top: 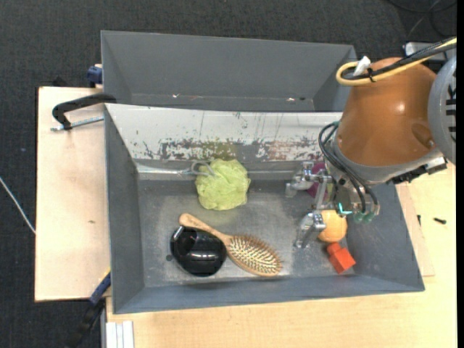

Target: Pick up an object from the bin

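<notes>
Camera view: the gripper (303,210) hangs low over the floor of the grey metal bin (217,71), to the right of the wooden hairbrush (243,249) and a little further back than it. Its two metal fingers (310,228) stand apart, with bare bin floor between them and nothing clamped. The nearest thing is a small round yellow-orange object (334,227), just beside the nearer finger on the side away from the hairbrush; whether the two touch cannot be told. An orange-red block (341,258) lies just in front of that round object, level with the brush head and well right of it. A small purple item (320,182), partly hidden by the gripper body, sits further back. A black round dish-like object (197,252) touches the hairbrush's left side under the handle. A crumpled yellow-green cloth (222,185) lies behind the hairbrush, near the rear wall. The arm's orange cover (384,114) stands above the bin's right side. The bin floor is dull, speckled grey; the rear wall is scuffed, with a band of rust-coloured marks. Dark, textured flooring surrounds the bin.
</notes>
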